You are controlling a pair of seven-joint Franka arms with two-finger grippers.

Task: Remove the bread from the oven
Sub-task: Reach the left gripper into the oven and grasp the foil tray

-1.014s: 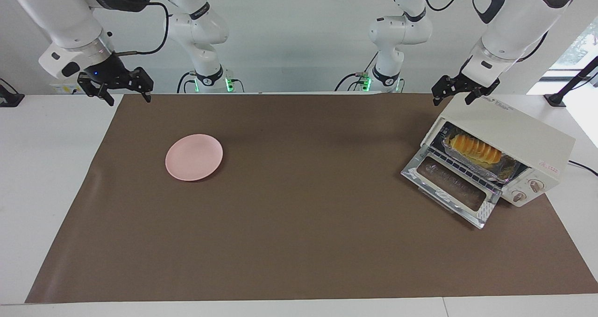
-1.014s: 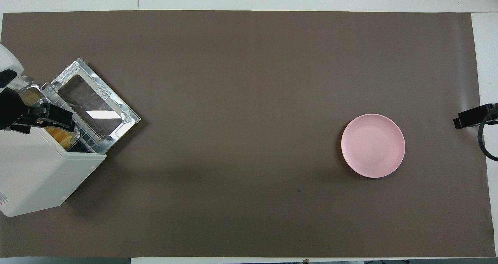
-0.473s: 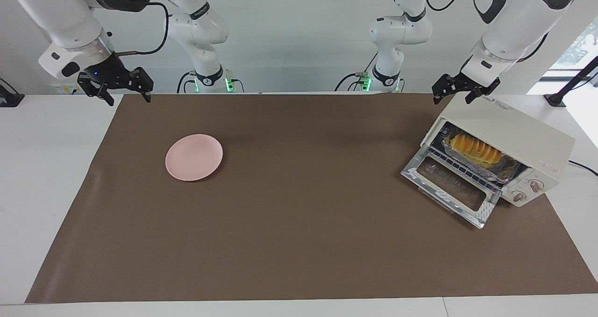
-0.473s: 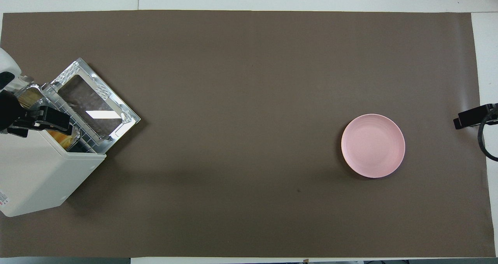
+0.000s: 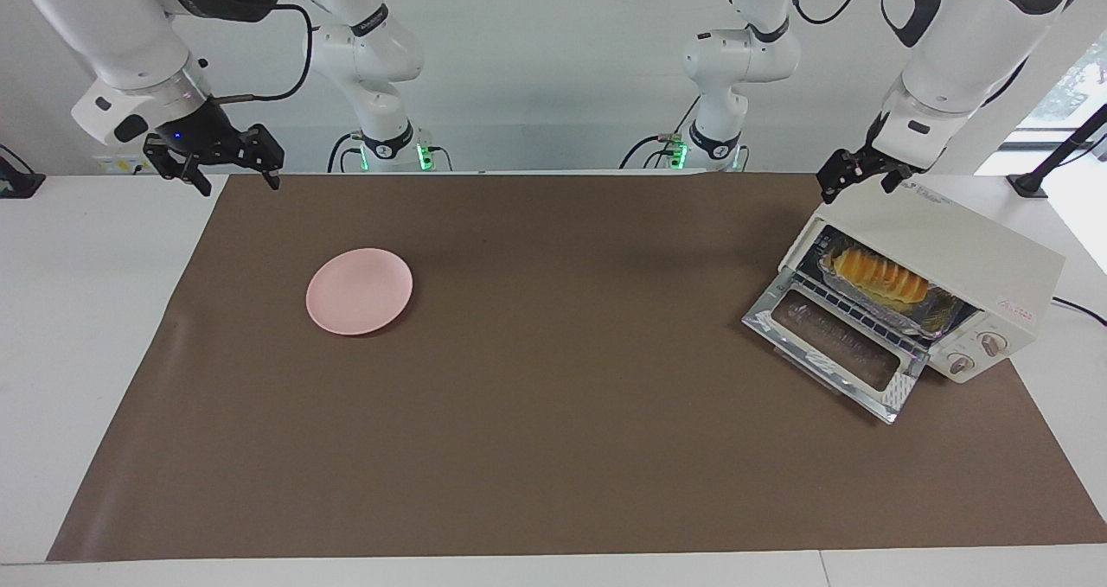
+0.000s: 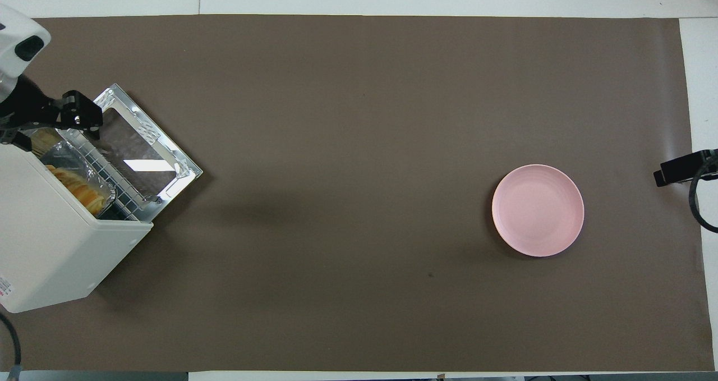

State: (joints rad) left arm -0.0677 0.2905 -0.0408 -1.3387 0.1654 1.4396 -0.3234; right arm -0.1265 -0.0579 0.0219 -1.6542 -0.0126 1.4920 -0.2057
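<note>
**Bread lies in the open oven; both grippers empty**

Facing view: The oven (image 5: 938, 263) stands at the left arm's end of the worktop (image 5: 553, 371), turned at an angle, with its glass door (image 5: 837, 346) dropped flat and pointing toward the middle of the worktop and away from the robots. The bread (image 5: 879, 276) lies inside the oven, in a foil tray (image 5: 934, 315) on the wire rack (image 5: 852, 309). The loaf's long axis runs parallel to the oven's front opening, one end toward the oven's knob (image 5: 991, 342) side, the other toward the oven corner nearest the robots; its cross ridges run across that axis. The left gripper (image 5: 860, 175) hangs over the end of the oven opening farther from the robots, its fingers parted and holding nothing, clear of the bread. The right gripper (image 5: 232, 168) waits in the air well apart from the oven, at the right arm's end, fingers spread wide and empty. A pink plate (image 5: 360, 290) sits on the worktop, well apart from the oven, toward the right arm's end.

Overhead view: The oven (image 6: 53, 241) shows its cream top, with the door (image 6: 137, 151) lying open in front of it. The bread (image 6: 78, 186) shows just under the oven's top edge, its length following that edge. The left gripper (image 6: 39, 125) is over the end of the oven opening farther from the robots, open and empty. Only a tip of the right gripper (image 6: 681, 168) shows. The plate (image 6: 538, 210) lies well apart from the oven.
</note>
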